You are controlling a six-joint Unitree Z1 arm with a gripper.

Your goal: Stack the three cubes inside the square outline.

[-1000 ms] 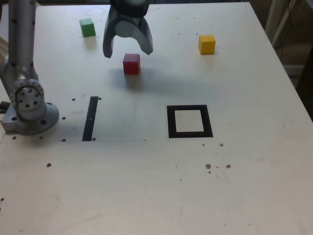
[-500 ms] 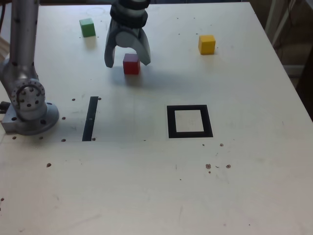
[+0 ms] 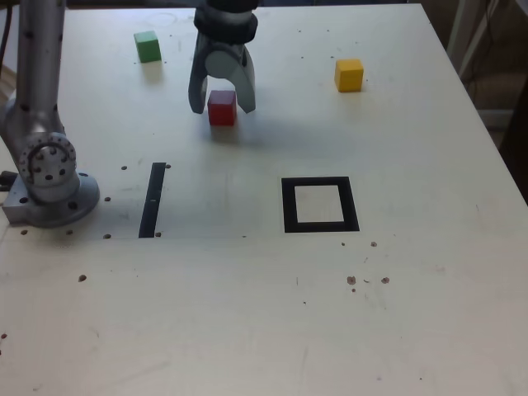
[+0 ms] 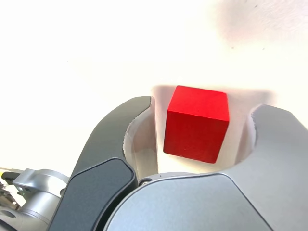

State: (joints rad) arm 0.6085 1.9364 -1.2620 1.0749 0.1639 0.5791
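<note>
The red cube (image 3: 221, 107) sits on the white table towards the back, and my gripper (image 3: 221, 105) is lowered over it, one finger on each side. In the wrist view the red cube (image 4: 196, 123) lies between the grey fingers (image 4: 130, 122) with a narrow gap on each side, so the gripper (image 4: 208, 104) is open and not gripping. The green cube (image 3: 148, 46) rests at the back on the exterior view's left. The yellow cube (image 3: 349, 74) rests at the back on that view's right. The square outline (image 3: 289, 205) lies nearer the front, with nothing inside it.
A thin black strip (image 3: 153, 200) is stuck to the table on the exterior view's left of the outline. The arm's grey base (image 3: 49, 177) stands at the table's left edge. Small dark specks dot the table (image 3: 247, 313).
The gripper has come down around the red cube and its jaws have narrowed from wide open to close beside the cube. The cubes have not moved.
</note>
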